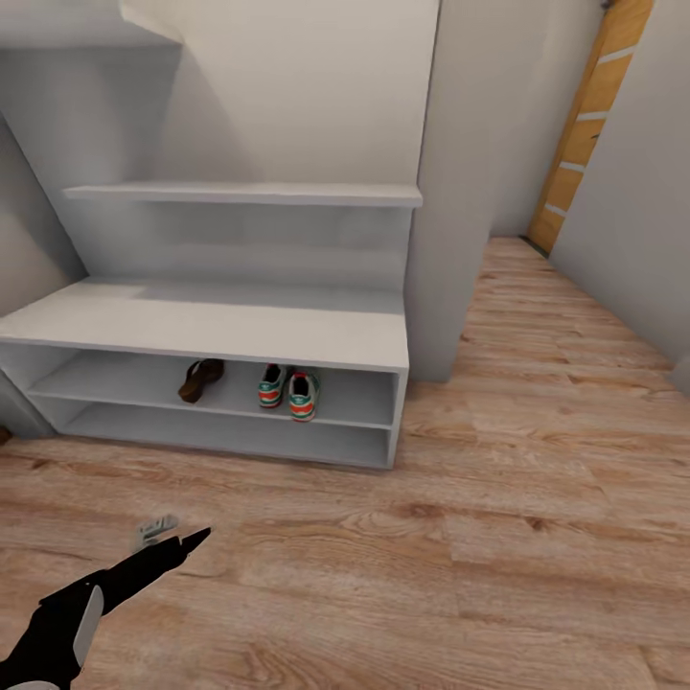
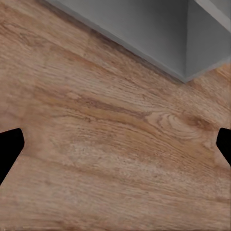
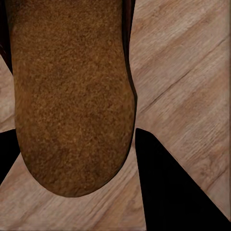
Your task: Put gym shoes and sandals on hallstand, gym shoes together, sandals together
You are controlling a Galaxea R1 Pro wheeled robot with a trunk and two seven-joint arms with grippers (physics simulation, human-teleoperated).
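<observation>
Last sandal [image 3: 72, 96] sits clamped between the right gripper [image 3: 79, 159] fingers, over the floor [image 1: 537, 498]. On the shoe rack [image 1: 230, 326], its middle shelf already has one sandal [image 1: 200, 379] beside both gym shoes [image 1: 288, 389]. Left gripper [image 2: 115, 144] is spread wide, empty. Next, I'd guess: shelve this one beside its mate.

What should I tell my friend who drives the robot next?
Left pincer: open, nothing in it, over the floor near the rack.
Right pincer: shut on a brown sandal.
Done: two sneakers sit side by side on the rack's middle shelf, with one sandal beside them.
Left: put the held sandal next to its partner.
</observation>
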